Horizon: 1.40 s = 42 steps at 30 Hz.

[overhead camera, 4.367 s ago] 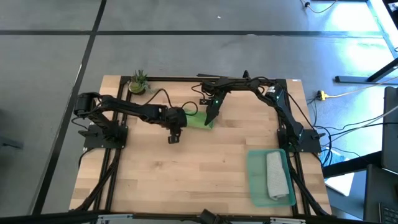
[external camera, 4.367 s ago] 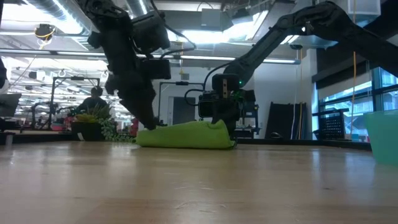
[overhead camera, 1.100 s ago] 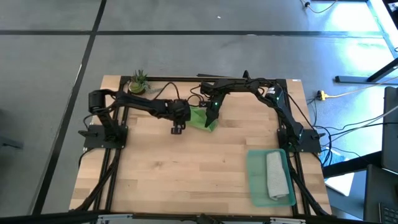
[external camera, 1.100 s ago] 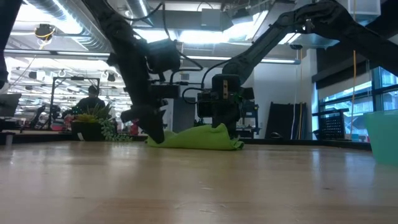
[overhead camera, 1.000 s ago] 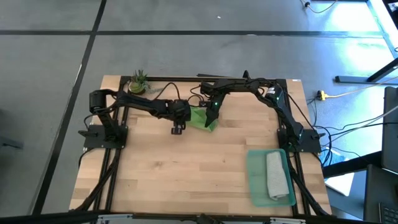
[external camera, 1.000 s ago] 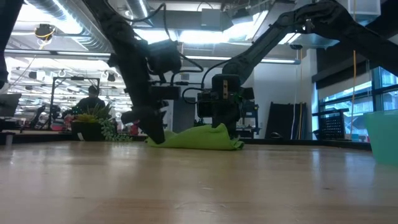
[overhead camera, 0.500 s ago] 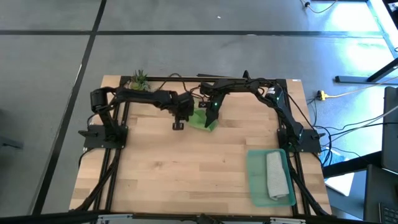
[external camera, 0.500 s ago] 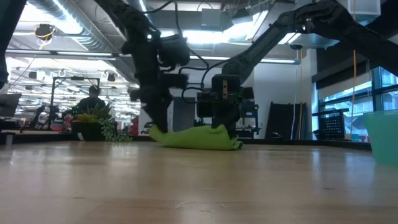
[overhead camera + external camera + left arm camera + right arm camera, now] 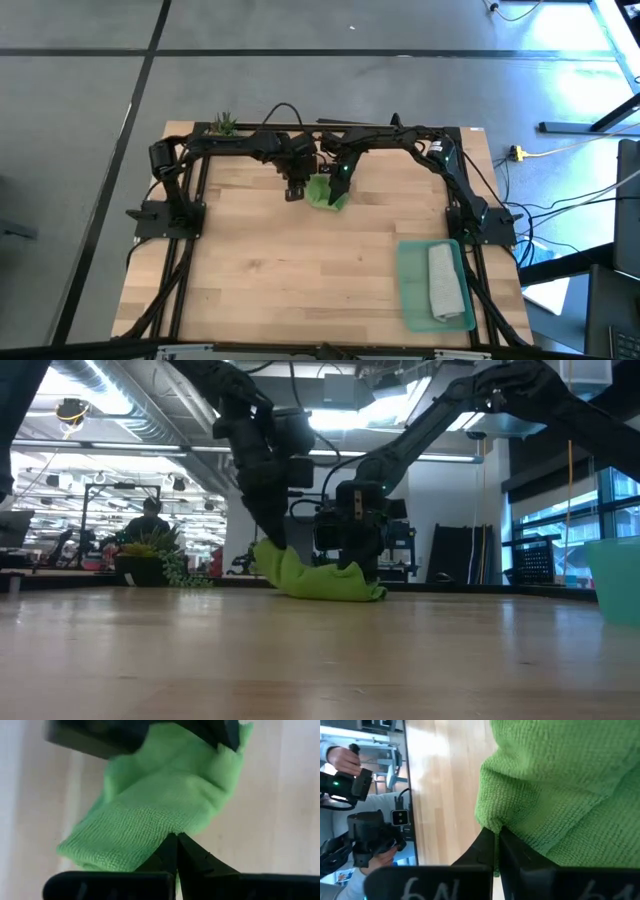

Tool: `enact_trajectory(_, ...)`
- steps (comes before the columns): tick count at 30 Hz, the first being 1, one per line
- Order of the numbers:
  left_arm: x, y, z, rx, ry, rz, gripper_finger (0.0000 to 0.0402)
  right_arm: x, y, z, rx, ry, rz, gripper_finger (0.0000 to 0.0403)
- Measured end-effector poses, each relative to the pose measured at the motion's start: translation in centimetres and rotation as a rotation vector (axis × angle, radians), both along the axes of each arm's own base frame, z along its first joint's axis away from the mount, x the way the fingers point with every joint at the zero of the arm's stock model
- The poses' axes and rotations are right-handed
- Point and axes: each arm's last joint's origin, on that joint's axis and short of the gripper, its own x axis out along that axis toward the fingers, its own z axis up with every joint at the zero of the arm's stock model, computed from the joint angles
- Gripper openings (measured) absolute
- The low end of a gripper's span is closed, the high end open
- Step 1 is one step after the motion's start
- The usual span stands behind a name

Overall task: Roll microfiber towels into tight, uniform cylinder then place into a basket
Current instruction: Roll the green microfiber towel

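On the wooden counter (image 9: 300,270), the teal basket (image 9: 410,300) is seen at 4 o'clock, with the rolled grey towel (image 9: 445,283) laid inside. Near 12 o'clock, the green towel (image 9: 325,192) is pinched at opposite edges: the left tool (image 9: 296,192) is clamped on it, and the right tool (image 9: 340,186) likewise.

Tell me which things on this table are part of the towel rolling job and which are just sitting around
Part of the job:
green towel, pinched by the left gripper and the right gripper
grey towel, rolled, lying in the basket

Just lying about:
small potted plant at the table's far edge
cables by the arms
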Motion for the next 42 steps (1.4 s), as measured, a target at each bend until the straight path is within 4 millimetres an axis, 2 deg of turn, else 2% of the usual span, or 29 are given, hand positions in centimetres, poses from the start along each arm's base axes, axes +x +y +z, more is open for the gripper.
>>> enact_trajectory(11, -1.3, -3.1, -0.9, -0.110, 0.222, -0.016, 0.0000, 0.1, 0.0, 0.0, -0.021, 0.038, -0.023, 0.0008)
enact_trajectory(16, -1.1, -4.8, -1.3, -0.117, 0.244, -0.048, 0.0000, 0.1, 0.2, 0.2, 0.138, -0.046, -0.012, 0.0008)
enact_trajectory(20, -1.0, -5.8, -1.8, -0.113, 0.246, -0.079, 0.0000, 0.2, 0.3, 0.3, 0.258, -0.032, -0.045, 0.0008)
enact_trajectory(24, -1.0, -6.3, -2.2, -0.106, 0.243, -0.096, 0.0000, 0.0, -0.7, 0.4, 0.302, -0.003, -0.100, 0.0008)
enact_trajectory(42, -0.8, -7.4, -2.3, -0.080, 0.235, -0.183, 0.0000, 1.5, -2.8, 0.5, 0.149, 0.210, -0.415, 0.0008)
